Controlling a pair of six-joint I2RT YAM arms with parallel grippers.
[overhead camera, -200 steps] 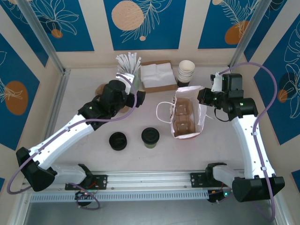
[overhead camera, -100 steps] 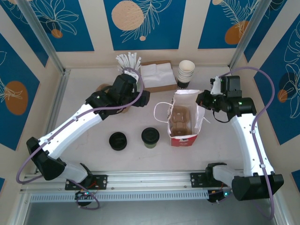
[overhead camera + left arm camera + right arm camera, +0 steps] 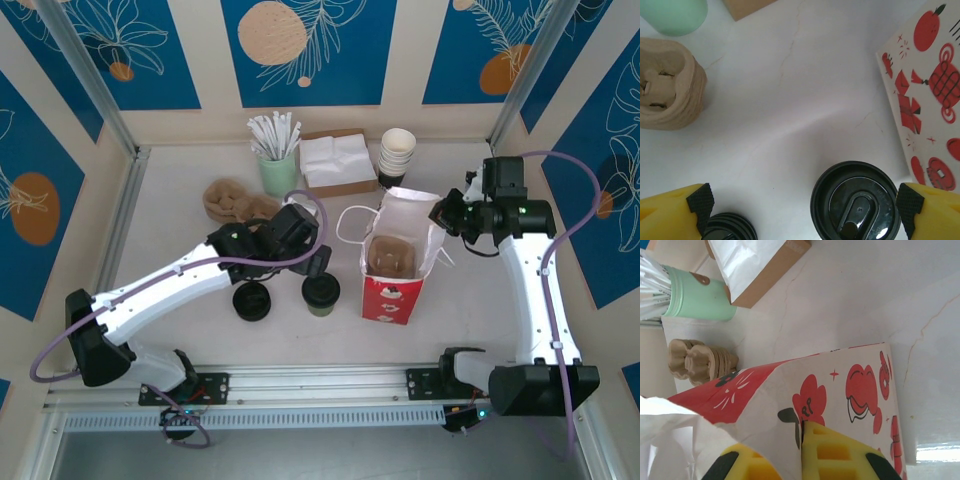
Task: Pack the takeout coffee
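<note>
The takeout coffee [image 3: 321, 293], a short pale cup with a black lid [image 3: 856, 202], stands at the table's front centre. My left gripper [image 3: 316, 268] hovers over it, open. Its yellow fingers [image 3: 670, 216] straddle the cup and a stack of loose black lids [image 3: 730, 228], touching neither. The red-and-white paper bag [image 3: 393, 285] stands upright to the right of the cup, mouth open, with a brown carrier inside [image 3: 392, 257]. My right gripper [image 3: 447, 215] is shut on the bag's right wall [image 3: 840, 390], one pad inside and one outside.
Loose black lids [image 3: 251, 300] lie left of the cup. Behind are brown cup carriers [image 3: 232, 200], a green holder of straws [image 3: 277, 170], a napkin box [image 3: 337, 160] and stacked cream cups [image 3: 397, 152]. The bag's handle [image 3: 348, 232] sticks out to the left.
The right gripper has turned the bag from tilted to standing upright. The left arm has swung from the back of the table forward to above the coffee cup.
</note>
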